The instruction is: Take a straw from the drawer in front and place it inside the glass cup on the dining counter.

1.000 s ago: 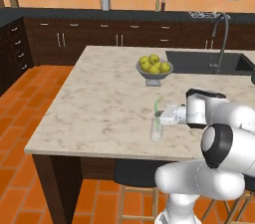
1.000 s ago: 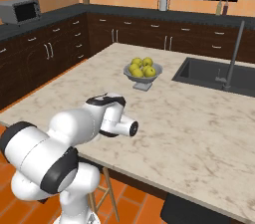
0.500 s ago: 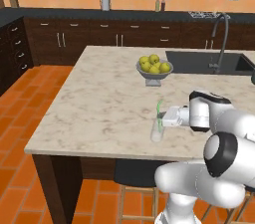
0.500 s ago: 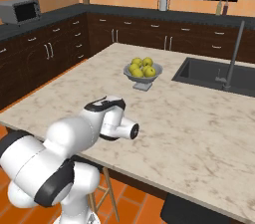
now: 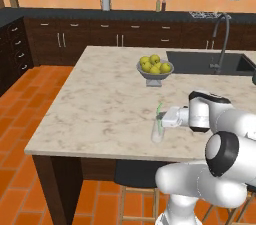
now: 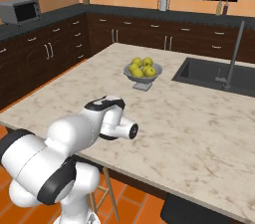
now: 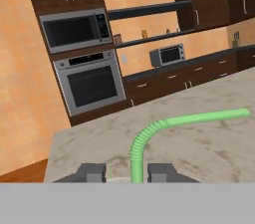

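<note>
The dining counter (image 5: 100, 114), a broad marble-patterned island on a dark wood base, carries a bowl of yellow-green fruit (image 5: 155, 66) near its middle and a sink (image 5: 200, 62) further along. The glass cup (image 5: 158, 131) stands near the counter's front edge, well apart from the bowl. It looks light, smooth-walled and easy to tip, so I judge any sideways nudge risky.

The straw (image 5: 159, 115) stands in the cup, its bent tip above the rim; in the hand view it rises between the fingertips (image 7: 91, 172) and curves off to one side. It seems nearly weightless, thin and easily crushed or flicked, best pinched gently on the straight shaft below the ribbed bend.

The gripper (image 5: 165, 117) sits around the straw, its jaws slightly apart, and I cannot tell whether they touch it.

No brand, label or writing is readable.
</note>
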{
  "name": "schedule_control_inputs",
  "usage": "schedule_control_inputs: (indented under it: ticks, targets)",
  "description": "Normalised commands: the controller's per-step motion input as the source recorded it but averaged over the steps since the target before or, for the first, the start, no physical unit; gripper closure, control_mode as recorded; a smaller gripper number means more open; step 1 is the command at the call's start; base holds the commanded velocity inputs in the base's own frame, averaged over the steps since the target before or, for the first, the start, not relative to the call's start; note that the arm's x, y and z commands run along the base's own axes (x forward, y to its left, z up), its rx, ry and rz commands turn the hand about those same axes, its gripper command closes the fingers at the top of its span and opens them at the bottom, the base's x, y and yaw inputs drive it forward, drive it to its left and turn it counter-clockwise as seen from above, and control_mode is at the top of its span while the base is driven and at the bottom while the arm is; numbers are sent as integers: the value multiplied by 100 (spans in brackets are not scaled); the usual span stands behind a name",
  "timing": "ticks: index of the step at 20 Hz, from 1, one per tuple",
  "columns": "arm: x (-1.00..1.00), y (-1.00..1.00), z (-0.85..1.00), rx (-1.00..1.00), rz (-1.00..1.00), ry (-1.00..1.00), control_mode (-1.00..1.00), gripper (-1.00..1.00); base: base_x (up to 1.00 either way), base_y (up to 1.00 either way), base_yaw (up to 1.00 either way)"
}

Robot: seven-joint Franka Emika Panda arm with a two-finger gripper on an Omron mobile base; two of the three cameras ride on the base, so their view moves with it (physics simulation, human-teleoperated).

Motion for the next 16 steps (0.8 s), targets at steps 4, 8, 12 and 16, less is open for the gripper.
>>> schedule_control_inputs:
  ticks: [4, 8, 12, 16]
  targets:
    - [-10, 0, -13, 0, 0, 0, -100, -100, 0, 0, 0]
    - [-17, 0, -5, 0, 0, 0, -100, -100, 0, 0, 0]
    - [-40, 2, -8, 0, 0, 0, -100, -100, 0, 0, 0]
    - [-35, 19, -30, 0, 0, 0, -100, -100, 0, 0, 0]
